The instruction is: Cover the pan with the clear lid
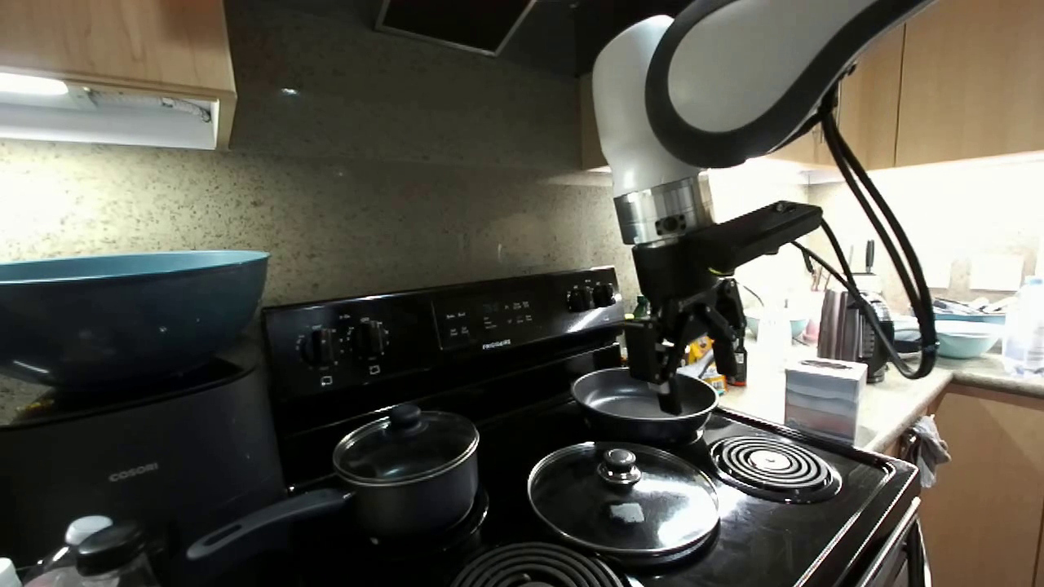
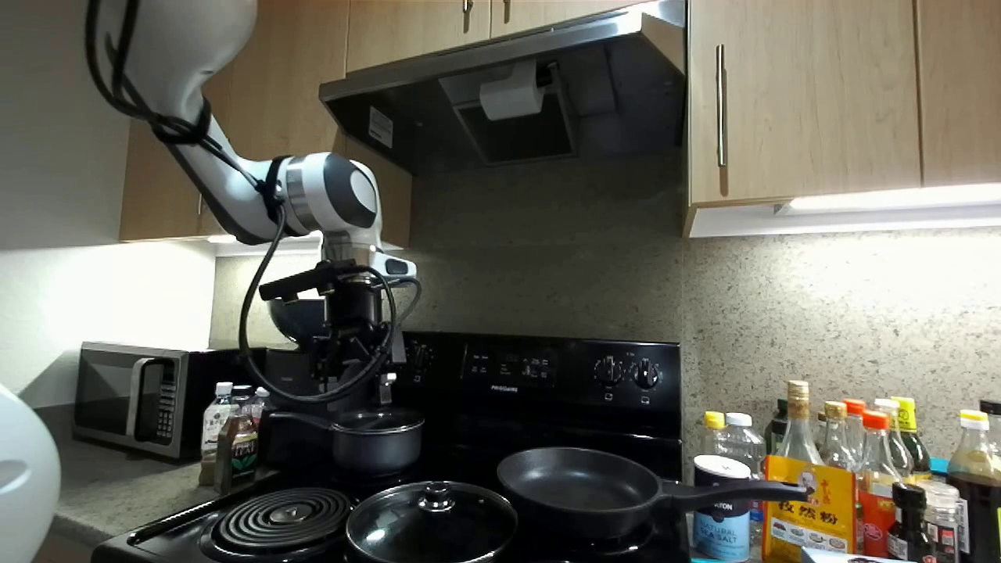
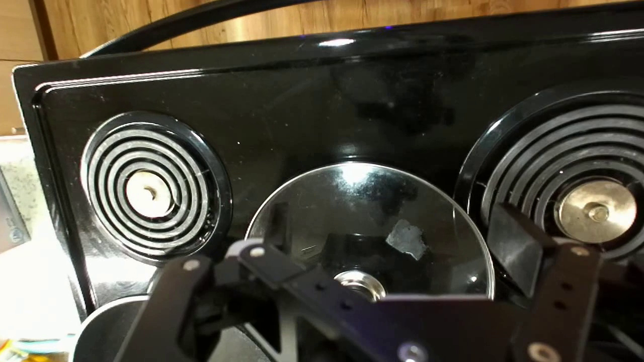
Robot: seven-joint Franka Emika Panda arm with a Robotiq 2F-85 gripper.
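Note:
The pan (image 2: 579,481), shallow and black, sits on a back burner with its handle pointing to the right in an exterior view; its rim (image 3: 103,307) enters the wrist view at lower left. Flat on the stovetop in front lies the clear lid (image 1: 624,505), knob up. The lid's glass (image 3: 347,211) fills the middle of the wrist view, its knob partly hidden by the gripper's linkage. My gripper (image 1: 695,383) points down in the air above the stove, apart from both pan and lid. Its fingers stand wide open; a pad (image 3: 520,251) shows at right, with nothing held.
A lidded grey saucepan (image 1: 412,489) occupies the other back burner, its handle jutting out. Bare coil burners (image 1: 775,465) flank the lid. Bottles and a yellow packet (image 2: 809,508) stand beside the stove. The control panel (image 1: 465,322) rises behind; a range hood (image 2: 508,86) hangs above.

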